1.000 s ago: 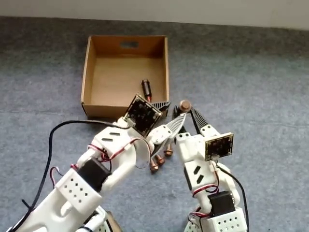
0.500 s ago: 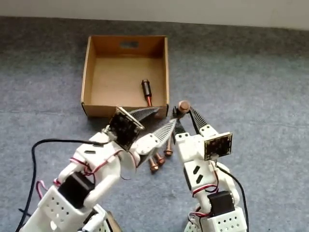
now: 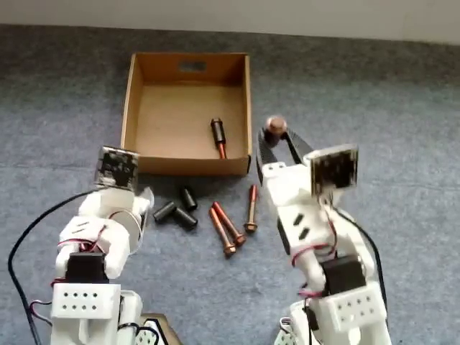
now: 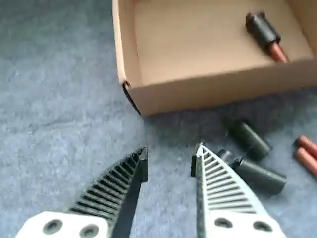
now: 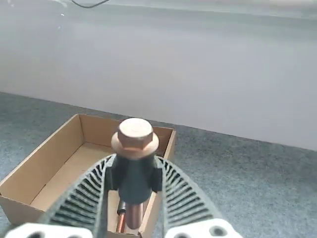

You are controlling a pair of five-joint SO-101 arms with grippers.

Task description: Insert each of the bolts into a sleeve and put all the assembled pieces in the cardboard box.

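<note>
High view: grey carpet (image 3: pixel 402 108) under a pale wall (image 3: pixel 287 13); left fingers (image 4: pixel 218 183) apart, right fingers (image 5: pixel 174 188) clamp a sleeved bolt (image 3: pixel 274 128).

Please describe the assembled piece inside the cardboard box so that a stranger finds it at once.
Look at the cardboard box on the grey carpet. On its floor, near the right wall, lies one assembled piece: a black sleeve with a copper bolt shank sticking out. The loose bolts and sleeves lie outside on the carpet, unjoined.

Parted jaws over carpet (image 4: pixel 59 109) — sleeves (image 4: pixel 250 139), cardboard box (image 4: pixel 208 94) beyond
</note>
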